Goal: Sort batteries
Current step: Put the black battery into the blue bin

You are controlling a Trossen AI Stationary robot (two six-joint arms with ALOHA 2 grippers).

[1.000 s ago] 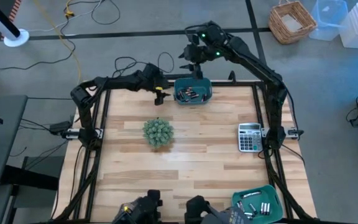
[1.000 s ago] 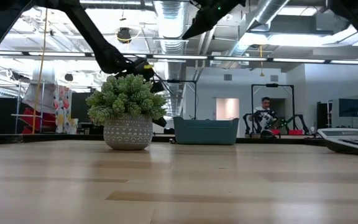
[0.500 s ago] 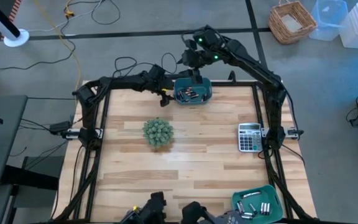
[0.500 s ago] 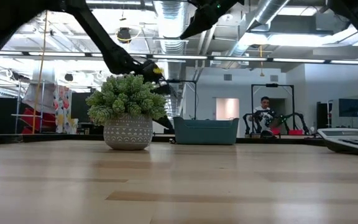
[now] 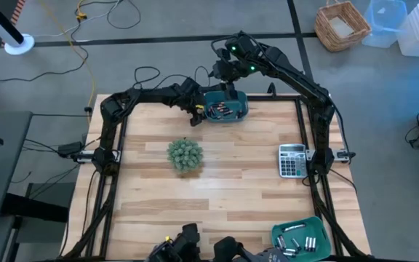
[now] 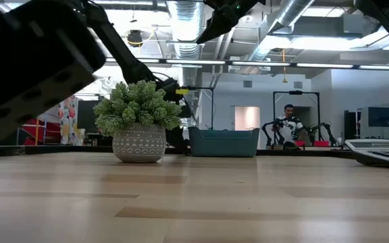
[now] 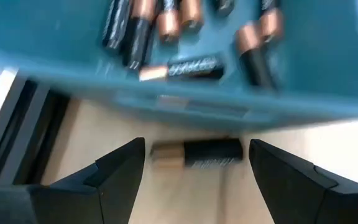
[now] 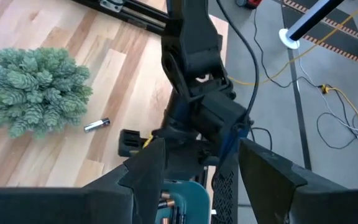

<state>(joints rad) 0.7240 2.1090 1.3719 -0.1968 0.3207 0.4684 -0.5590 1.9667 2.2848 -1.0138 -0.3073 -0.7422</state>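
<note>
A stray battery (image 7: 196, 153) is being straddled on the bench by the open left pincer (image 7: 194, 180) beside the far bin (image 5: 225, 107), the empty right pincer (image 8: 194, 168) being held open above; sorting is judged unfinished.

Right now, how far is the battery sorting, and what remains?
Some batteries already lie in the near teal bin; many remain in the far teal bin. The left end effector, open, frames a loose battery on the table beside that bin. The right end effector hovers over it, open, empty.
</note>
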